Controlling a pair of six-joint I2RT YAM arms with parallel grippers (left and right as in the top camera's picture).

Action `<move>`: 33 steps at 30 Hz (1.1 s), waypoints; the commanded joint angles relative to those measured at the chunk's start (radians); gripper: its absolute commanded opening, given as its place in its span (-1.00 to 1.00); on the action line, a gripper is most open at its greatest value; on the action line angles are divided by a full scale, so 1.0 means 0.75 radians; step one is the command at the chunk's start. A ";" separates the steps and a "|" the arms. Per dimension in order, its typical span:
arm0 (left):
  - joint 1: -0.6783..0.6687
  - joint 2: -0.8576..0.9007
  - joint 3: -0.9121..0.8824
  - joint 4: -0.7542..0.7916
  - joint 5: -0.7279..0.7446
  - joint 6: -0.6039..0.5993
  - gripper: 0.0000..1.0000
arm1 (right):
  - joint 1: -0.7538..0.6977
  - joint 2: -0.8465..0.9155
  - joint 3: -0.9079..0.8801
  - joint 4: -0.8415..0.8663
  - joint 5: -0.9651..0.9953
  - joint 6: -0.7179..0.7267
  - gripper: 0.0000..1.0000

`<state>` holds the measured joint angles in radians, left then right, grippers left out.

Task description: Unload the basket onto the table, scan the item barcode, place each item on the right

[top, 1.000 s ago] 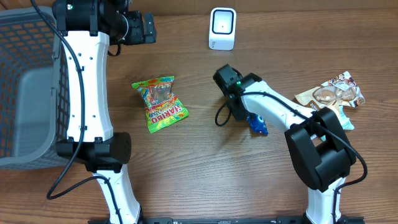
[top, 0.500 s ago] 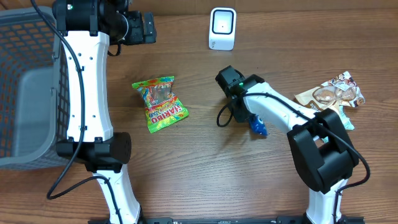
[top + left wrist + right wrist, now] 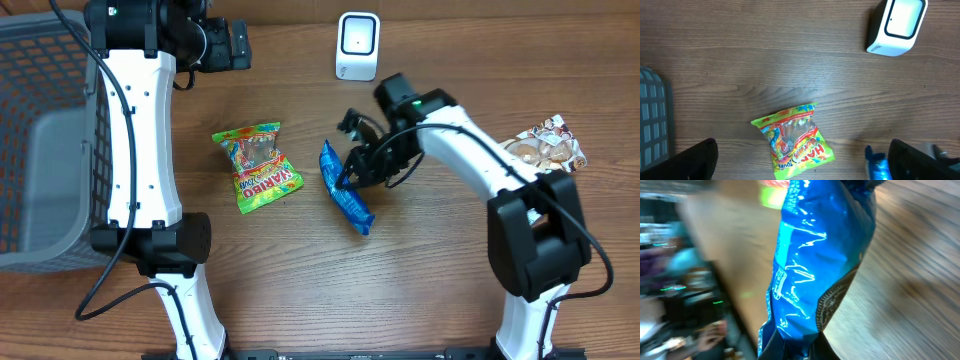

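Soft, even light falls from above onto my counter, leaving only faint, short shadows. Overhead and left wrist views are sharp, though my left fingers sit dark and soft at the bottom corners. My right wrist view is smeared with blur, white glare glinting along creases of the blue packet.

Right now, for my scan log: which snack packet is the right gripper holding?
The blue packet, pinched by the right gripper; the green Haribo bag and brown packet lie loose.
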<state>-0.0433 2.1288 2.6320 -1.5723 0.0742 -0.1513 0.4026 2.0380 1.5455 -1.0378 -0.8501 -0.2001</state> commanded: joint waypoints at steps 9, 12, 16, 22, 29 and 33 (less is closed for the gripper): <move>0.005 0.013 0.007 0.002 -0.005 -0.004 0.99 | -0.153 0.195 -0.079 -0.004 -0.091 0.016 0.23; 0.005 0.013 0.007 0.002 -0.005 -0.004 1.00 | -0.153 0.194 -0.077 -0.001 0.150 0.150 0.26; 0.005 0.013 0.007 0.002 -0.005 -0.004 0.99 | -0.152 0.185 -0.045 -0.007 0.273 0.194 0.10; 0.005 0.013 0.008 0.002 -0.005 -0.004 0.99 | -0.083 0.079 0.163 -0.118 0.496 0.199 0.02; 0.005 0.013 0.007 0.002 -0.005 -0.004 0.99 | 0.185 -0.030 0.223 -0.209 0.863 0.266 0.00; 0.005 0.013 0.008 0.002 -0.005 -0.004 0.99 | 0.376 -0.029 0.168 -0.210 1.085 0.370 -0.05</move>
<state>-0.0433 2.1288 2.6320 -1.5723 0.0742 -0.1513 0.6174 2.0201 1.6993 -1.1934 -0.2153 0.0059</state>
